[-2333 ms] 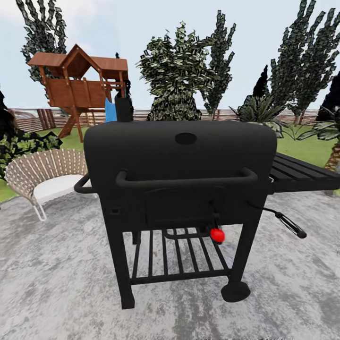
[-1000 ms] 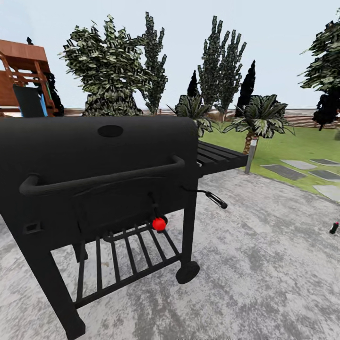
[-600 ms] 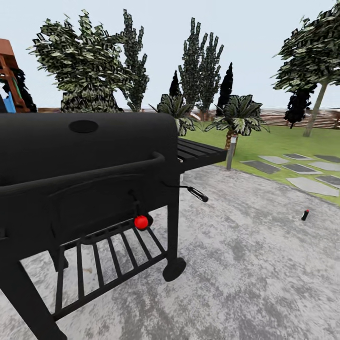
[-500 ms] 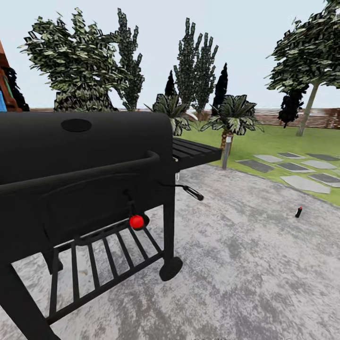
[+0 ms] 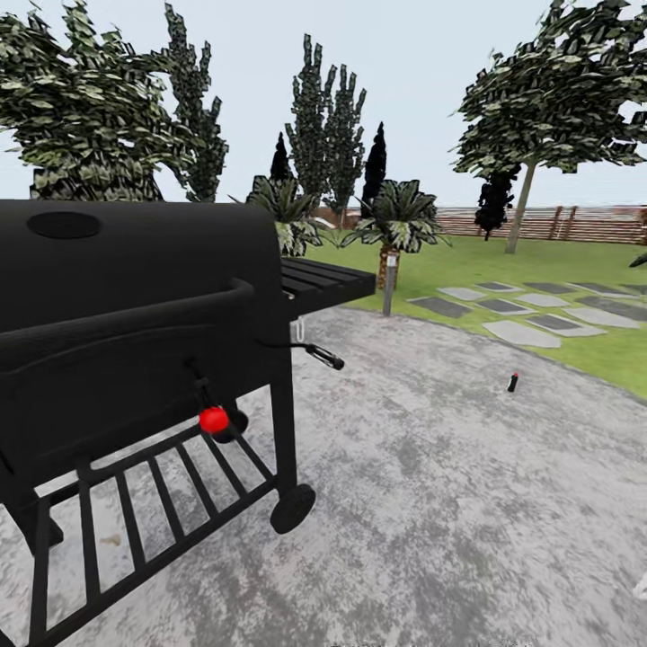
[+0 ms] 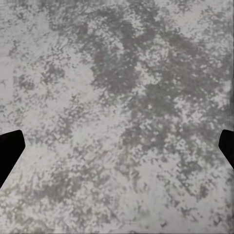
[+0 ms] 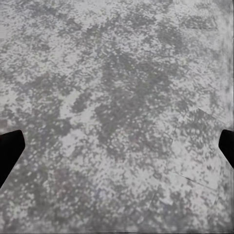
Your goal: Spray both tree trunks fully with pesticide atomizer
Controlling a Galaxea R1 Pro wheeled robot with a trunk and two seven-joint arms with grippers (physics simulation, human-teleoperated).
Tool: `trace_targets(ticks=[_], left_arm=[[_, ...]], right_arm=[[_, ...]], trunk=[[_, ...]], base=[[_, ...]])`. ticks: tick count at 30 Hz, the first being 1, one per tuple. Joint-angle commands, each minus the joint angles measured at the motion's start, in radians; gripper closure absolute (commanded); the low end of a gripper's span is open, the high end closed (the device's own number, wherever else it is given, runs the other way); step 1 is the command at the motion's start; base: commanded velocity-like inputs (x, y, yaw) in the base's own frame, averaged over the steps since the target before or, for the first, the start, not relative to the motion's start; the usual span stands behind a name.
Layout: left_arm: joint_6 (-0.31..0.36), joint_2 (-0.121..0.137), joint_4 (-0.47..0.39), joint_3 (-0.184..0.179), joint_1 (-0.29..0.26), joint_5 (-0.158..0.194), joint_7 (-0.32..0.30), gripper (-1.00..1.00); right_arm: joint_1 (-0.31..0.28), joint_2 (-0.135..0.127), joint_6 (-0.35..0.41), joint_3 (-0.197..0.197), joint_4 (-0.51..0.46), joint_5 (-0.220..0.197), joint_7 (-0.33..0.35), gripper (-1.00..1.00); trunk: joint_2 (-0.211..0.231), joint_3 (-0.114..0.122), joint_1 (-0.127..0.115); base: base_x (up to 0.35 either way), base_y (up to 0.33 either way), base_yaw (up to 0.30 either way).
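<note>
The pesticide atomizer [image 5: 513, 382] is a tiny dark bottle with a red top, standing on the grey paved floor near the lawn's edge, to the right and well ahead of me. One tree [image 5: 557, 81] with a slim pale trunk [image 5: 519, 208] stands far off on the garden lawn [image 5: 557, 261] before the wooden fence [image 5: 584, 225]. In the left wrist view my left gripper [image 6: 117, 151] is open over bare paving, its dark fingertips [image 6: 9, 148] wide apart. In the right wrist view my right gripper [image 7: 117, 151] is likewise open over paving, holding nothing.
A big black grill [image 5: 135, 314] on wheels stands close on the left, its side shelf [image 5: 323, 280] sticking out to the right. Beyond the paving are a short lamp post [image 5: 388, 283], palm-like plants [image 5: 395, 220], dark conifers [image 5: 328, 117] and grey stepping stones [image 5: 530, 319].
The head view has turned to the right: the grill has slid to the picture's left, and the atomizer and the pale-trunked tree have come into view and drifted leftward.
</note>
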Motion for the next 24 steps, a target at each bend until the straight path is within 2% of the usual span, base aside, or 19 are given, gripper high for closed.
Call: trace_targets(ticks=[1, 24], left_arm=[[-0.003, 0.000, 0.000, 0.001, 0.000, 0.000, 0.001, -1.00], [-0.003, 0.001, -0.001, 0.001, 0.000, -0.001, 0.001, -1.00]], right_arm=[[-0.001, 0.000, -0.003, -0.001, 0.001, 0.000, 0.000, -1.00], [-0.001, 0.001, -0.003, -0.001, 0.001, 0.000, 0.000, -1.00]], trunk=[[-0.008, -0.004, 0.004], [-0.162, -0.073, 0.088]], base=[[0.000, 0.000, -0.297], [0.000, 0.000, -0.297]])
